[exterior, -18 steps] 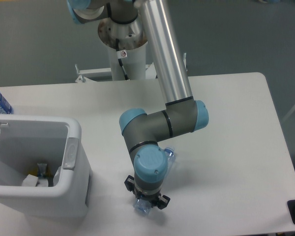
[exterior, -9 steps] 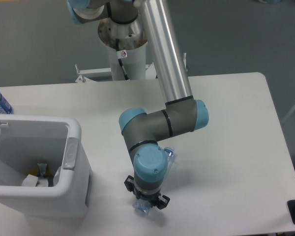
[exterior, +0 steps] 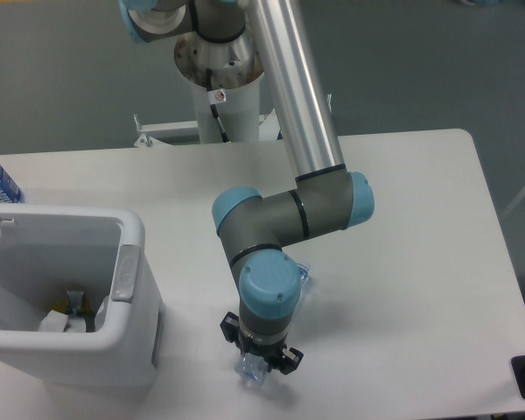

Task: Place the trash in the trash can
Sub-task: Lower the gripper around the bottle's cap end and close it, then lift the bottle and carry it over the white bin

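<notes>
My jaws [exterior: 261, 360] sit low over the worktop [exterior: 402, 227], closed around the crushed clear bottle [exterior: 252, 371] — only partly visible. The trash can [exterior: 131, 262] stands well apart to one side

The bottle [exterior: 255, 371], crushed clear plastic with a bluish tint, lay on the table near its front edge, largely hidden beneath the arm; only its lower end and a part at the upper right showed. The bin [exterior: 127, 289], boxy white plastic with a thick rounded rim and grey latch tab, stood upright at the left. White crumpled scraps [exterior: 55, 321] lay inside it.
</notes>
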